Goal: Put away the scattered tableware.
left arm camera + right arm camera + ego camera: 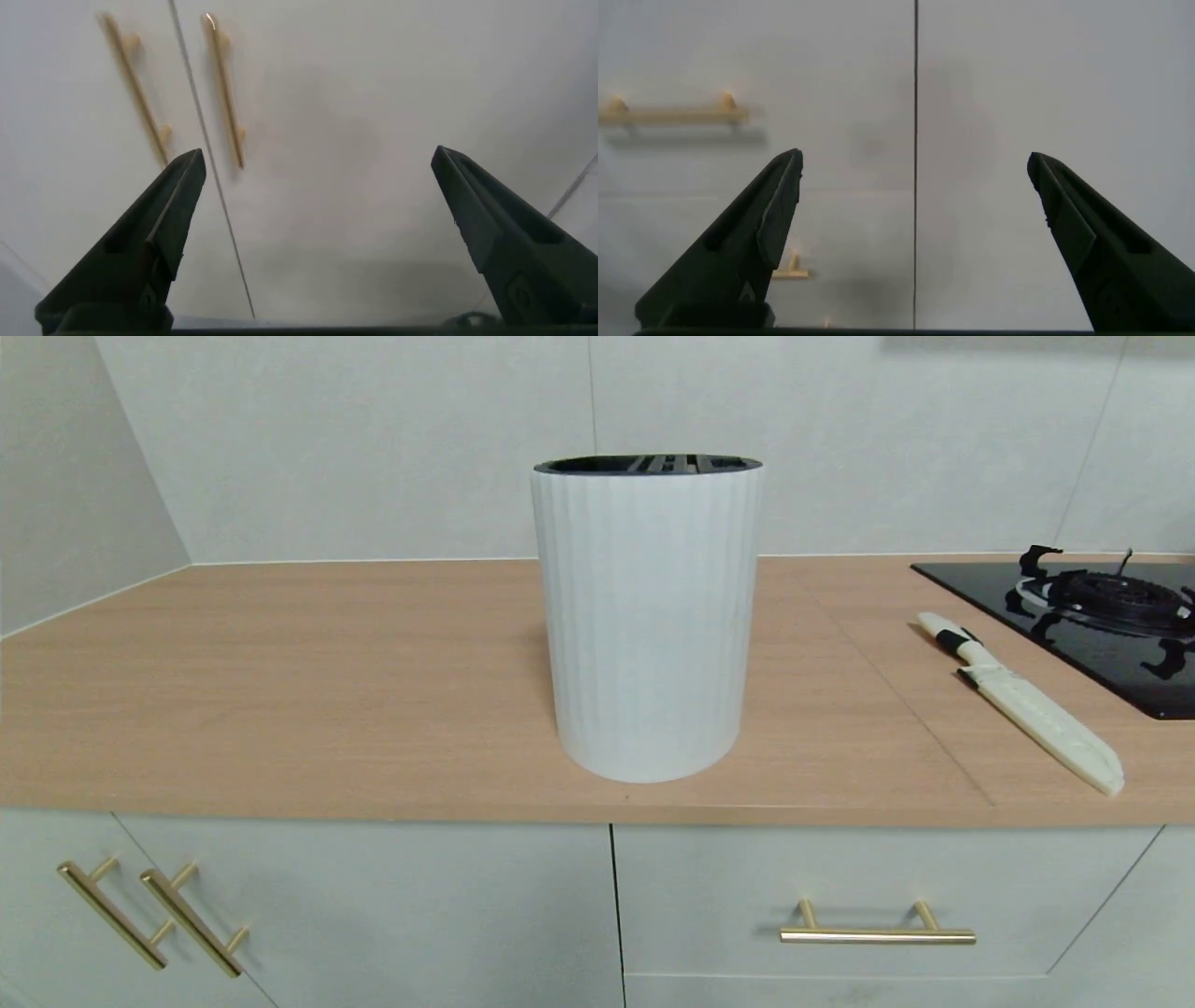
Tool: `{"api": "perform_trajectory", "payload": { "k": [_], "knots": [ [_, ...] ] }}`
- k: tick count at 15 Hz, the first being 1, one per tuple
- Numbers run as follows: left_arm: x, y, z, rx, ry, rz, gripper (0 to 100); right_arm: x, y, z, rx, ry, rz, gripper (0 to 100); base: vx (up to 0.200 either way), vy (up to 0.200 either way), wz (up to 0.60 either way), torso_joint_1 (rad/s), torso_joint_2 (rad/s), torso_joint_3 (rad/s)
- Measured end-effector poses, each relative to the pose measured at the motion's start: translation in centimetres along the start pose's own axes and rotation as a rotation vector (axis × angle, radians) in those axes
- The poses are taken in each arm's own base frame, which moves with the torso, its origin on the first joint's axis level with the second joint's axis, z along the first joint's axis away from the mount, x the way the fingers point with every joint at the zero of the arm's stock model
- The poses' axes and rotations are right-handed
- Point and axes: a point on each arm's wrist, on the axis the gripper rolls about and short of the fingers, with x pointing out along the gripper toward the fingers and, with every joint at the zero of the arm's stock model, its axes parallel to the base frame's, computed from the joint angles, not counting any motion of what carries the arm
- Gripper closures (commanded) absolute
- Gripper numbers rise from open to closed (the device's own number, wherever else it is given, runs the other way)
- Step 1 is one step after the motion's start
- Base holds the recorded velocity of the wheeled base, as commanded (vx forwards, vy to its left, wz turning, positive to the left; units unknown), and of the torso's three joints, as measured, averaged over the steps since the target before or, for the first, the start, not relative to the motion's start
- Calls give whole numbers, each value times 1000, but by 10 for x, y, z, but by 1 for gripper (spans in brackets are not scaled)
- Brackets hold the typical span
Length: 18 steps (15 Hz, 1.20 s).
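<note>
A tall white ribbed holder point(648, 616) with a black slotted top stands upright in the middle of the wooden counter point(280, 691). A cream knife point(1022, 702) with a black band on its handle lies flat at the right, between the holder and the hob. My left gripper point(318, 163) is open with nothing between its fingers, facing the white cabinet doors below the counter. My right gripper point(915, 163) is also open and holds nothing, facing the cabinet front.
A black gas hob point(1102, 616) with a burner grate sits at the counter's right end. Brass handles point(149, 915) sit on the lower left doors and a brass handle point(878, 933) on the right drawer. White walls close the back and left.
</note>
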Motion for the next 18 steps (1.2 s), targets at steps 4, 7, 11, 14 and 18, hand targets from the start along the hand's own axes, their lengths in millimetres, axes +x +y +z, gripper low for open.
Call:
{"api": "perform_trajectory", "payload": {
  "k": [4,7,11,14,18],
  "knots": [
    [0,0,0,0,1,0,0,0,0,0,0,0,0,0,0,0,0,179,-469,-287],
    [0,0,0,0,1,0,0,0,0,0,0,0,0,0,0,0,0,198,-471,-279],
    [0,0,0,0,2,1,0,0,0,0,0,0,0,0,0,0,0,214,-485,-282],
    [0,0,0,1,2,0,0,0,0,0,0,0,0,0,0,0,0,229,-504,-284],
    [0,0,0,0,1,0,0,0,0,0,0,0,0,0,0,0,0,245,-535,-292]
  ]
}}
